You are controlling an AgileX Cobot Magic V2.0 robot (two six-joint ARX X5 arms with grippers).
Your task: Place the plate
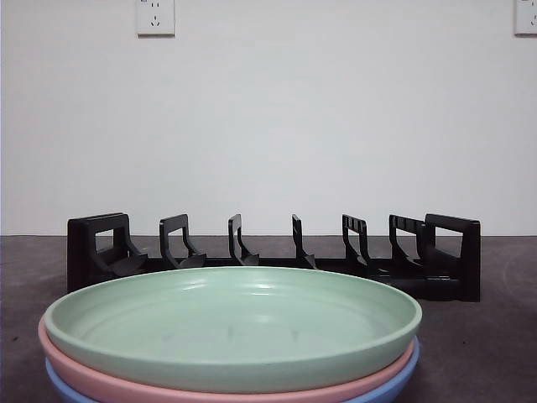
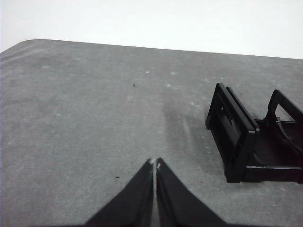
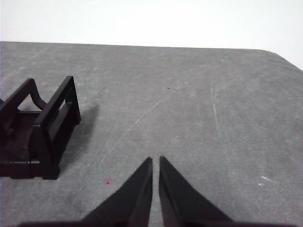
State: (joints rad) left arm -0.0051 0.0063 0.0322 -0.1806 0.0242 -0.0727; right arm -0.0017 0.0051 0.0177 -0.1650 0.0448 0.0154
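Observation:
A pale green plate point(image 1: 233, 323) lies on top of a stack, over a pink plate point(image 1: 126, 388) and a blue plate point(image 1: 394, 382), near and low in the front view. Behind the stack stands a black plate rack point(image 1: 277, 256) with several upright dividers and nothing in its slots. My left gripper point(image 2: 155, 163) is shut above bare table, off one end of the rack point(image 2: 251, 142). My right gripper point(image 3: 155, 160) is shut above bare table, off the other end of the rack point(image 3: 40, 135). Neither holds anything, and neither arm shows in the front view.
The grey table top point(image 2: 85, 109) runs to a white wall. Two wall sockets point(image 1: 155, 17) sit high on that wall. The table's rounded corners show in both wrist views.

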